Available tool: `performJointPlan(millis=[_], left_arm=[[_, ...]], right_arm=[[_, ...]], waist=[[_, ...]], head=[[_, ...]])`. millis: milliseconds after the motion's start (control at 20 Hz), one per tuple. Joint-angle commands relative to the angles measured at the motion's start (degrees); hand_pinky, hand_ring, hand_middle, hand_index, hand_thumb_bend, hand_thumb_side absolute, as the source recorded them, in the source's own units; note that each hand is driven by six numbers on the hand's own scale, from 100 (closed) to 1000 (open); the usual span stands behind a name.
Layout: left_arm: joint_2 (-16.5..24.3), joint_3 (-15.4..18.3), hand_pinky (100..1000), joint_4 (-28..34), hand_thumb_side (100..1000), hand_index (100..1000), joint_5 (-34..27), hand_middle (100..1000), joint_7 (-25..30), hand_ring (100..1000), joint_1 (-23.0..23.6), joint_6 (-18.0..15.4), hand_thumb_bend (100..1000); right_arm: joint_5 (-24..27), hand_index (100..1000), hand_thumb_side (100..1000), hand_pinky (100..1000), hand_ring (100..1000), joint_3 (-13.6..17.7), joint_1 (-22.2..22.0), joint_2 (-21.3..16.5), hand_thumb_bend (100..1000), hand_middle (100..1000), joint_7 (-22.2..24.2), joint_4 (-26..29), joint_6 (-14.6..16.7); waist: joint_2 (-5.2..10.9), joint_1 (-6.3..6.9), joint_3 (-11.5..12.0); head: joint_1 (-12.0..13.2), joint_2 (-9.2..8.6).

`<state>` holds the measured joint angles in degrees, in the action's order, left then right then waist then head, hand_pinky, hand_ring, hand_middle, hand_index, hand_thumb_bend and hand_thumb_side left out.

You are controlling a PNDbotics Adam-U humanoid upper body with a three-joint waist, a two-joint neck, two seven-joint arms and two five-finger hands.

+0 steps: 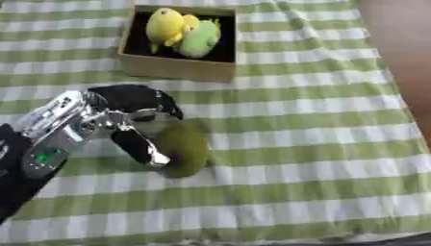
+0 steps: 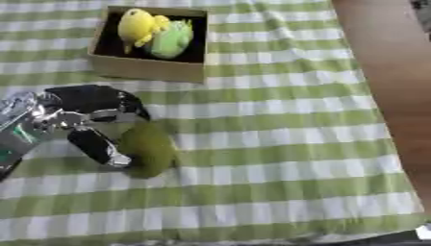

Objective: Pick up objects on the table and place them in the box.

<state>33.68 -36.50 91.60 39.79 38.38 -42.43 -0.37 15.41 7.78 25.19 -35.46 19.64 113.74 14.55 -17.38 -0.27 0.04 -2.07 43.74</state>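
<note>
Green-and-white checked cloth [image 1: 320, 120] covers the table, stripes running slightly askew; bare brown surface [image 2: 396, 72] shows along the right edge past the cloth.

Left arm [image 1: 50, 134], silver with black parts, comes in from the lower left. Left hand [image 1: 134, 120] sits mid-left on the cloth, fingers [image 1: 139, 98] curved over the top and the thumb [image 1: 139, 146] reaching down and right. Thumb tip touches the left side of a dark olive-green object [image 1: 187, 149], soft-looking, oval, lying on the cloth. Fingers arch above and left of it; can't tell if they touch it. Hand reads as partly curled around the object, a grasp not closed. Object looks to be resting on the cloth, not lifted.

Cardboard box [image 1: 172, 67], open-topped with a dark inside, stands on the cloth at upper left-centre, well apart from the hand. 2 plush toys lie inside it, touching each other: yellow toy [image 1: 166, 26] on the left, light green toy [image 1: 200, 39] on the right.

Right hand shows in neither view.
</note>
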Motion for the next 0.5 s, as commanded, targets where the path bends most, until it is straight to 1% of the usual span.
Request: performJointPlan(millis=[50, 150, 200, 250, 350, 400, 450, 500], left_arm=[[1.16, 0.03, 820, 2.25, 511, 801, -1.29, 714, -0.16, 828, -0.66, -0.47, 384], [1.75, 0.01, 793, 4.26, 383, 745, -2.65, 676, -0.47, 798, -0.64, -0.06, 319], [2.04, 0.02, 772, 5.15, 303, 724, -3.29, 653, -0.58, 777, -0.57, 0.3, 270], [2.35, 0.13, 758, 6.27, 196, 717, -4.01, 642, -0.81, 765, -0.5, 0.74, 229], [3.09, 0.57, 738, 8.93, 100, 722, -5.24, 638, -1.33, 751, -0.37, 1.75, 178], [3.51, 0.89, 737, 10.36, 101, 723, -5.71, 641, -1.52, 750, -0.3, 2.28, 166], [3.94, 1.26, 732, 11.75, 116, 721, -6.02, 640, -1.75, 746, -0.3, 2.69, 117], [4.41, 1.62, 715, 13.08, 138, 707, -6.33, 619, -1.88, 726, -0.26, 3.13, 100]], right_arm=[[0.49, 906, 345, 998, 898, 0.9, 0.36, -0.81, 100, 653, -0.11, 0.85, -0.28], [0.49, 906, 352, 999, 898, 0.92, 0.34, -0.69, 100, 652, -0.09, 0.85, -0.47], [0.49, 906, 352, 999, 898, 0.92, 0.33, -0.66, 100, 652, -0.06, 0.85, -0.55], [0.47, 906, 353, 999, 897, 0.96, 0.28, -0.66, 100, 652, -0.05, 0.85, -0.6], [0.43, 906, 359, 1000, 898, 1.06, 0.12, -0.64, 100, 651, -0.09, 0.85, -0.66], [0.39, 906, 360, 1000, 897, 1.12, 0.03, -0.63, 100, 651, -0.11, 0.85, -0.68], [0.36, 907, 368, 1000, 898, 1.16, -0.06, -0.63, 100, 651, -0.12, 0.85, -0.7], [0.33, 907, 376, 1000, 898, 1.2, -0.14, -0.65, 100, 651, -0.13, 0.85, -0.71]], waist=[[1.2, 0.26, -0.01], [1.22, 0.3, 0.04], [1.22, 0.31, 0.05], [1.24, 0.31, 0.07], [1.27, 0.3, 0.11], [1.28, 0.3, 0.14], [1.29, 0.31, 0.18], [1.3, 0.31, 0.21]], head=[[0.07, -0.39], [0.04, -0.47], [0.04, -0.49], [0.02, -0.48], [-0.06, -0.42], [-0.09, -0.4], [-0.12, -0.38], [-0.15, -0.35]])
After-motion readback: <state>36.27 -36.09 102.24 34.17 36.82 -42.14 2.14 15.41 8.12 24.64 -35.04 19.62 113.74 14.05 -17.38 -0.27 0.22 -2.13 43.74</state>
